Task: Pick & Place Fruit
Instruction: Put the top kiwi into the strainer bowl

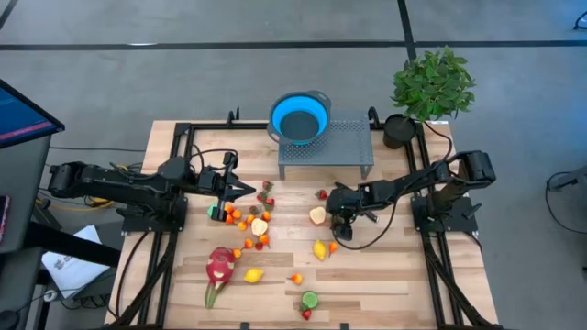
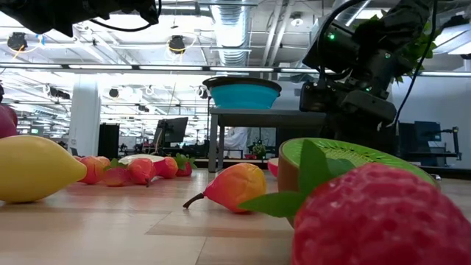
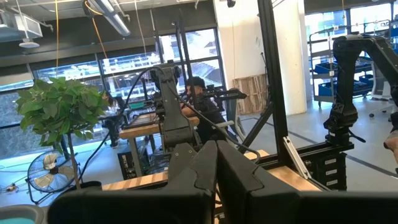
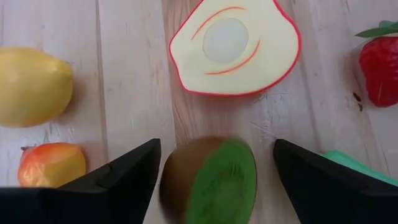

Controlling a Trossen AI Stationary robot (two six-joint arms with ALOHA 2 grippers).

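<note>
Small toy fruits lie scattered on the wooden table (image 1: 385,275). My right gripper (image 4: 214,171) points steeply down, open, with one finger on each side of a kiwi half (image 4: 209,182); the half is brown-skinned with a green cut face and lies on the table. I see no touch. Just beyond it lie an apple half (image 4: 235,46), a lemon (image 4: 31,87), a small orange fruit (image 4: 50,165) and a strawberry (image 4: 379,68). In the high view my right gripper (image 1: 337,213) hides the kiwi half. My left gripper (image 1: 246,191) hovers shut and empty over the left cluster of fruit (image 1: 249,218).
A blue bowl (image 1: 300,116) sits on a grey perforated stand (image 1: 330,147) at the far middle. A potted plant (image 1: 433,84) stands at the far right corner. A dragon fruit (image 1: 220,266), a lemon (image 1: 254,274) and another kiwi half (image 1: 309,299) lie near the front edge.
</note>
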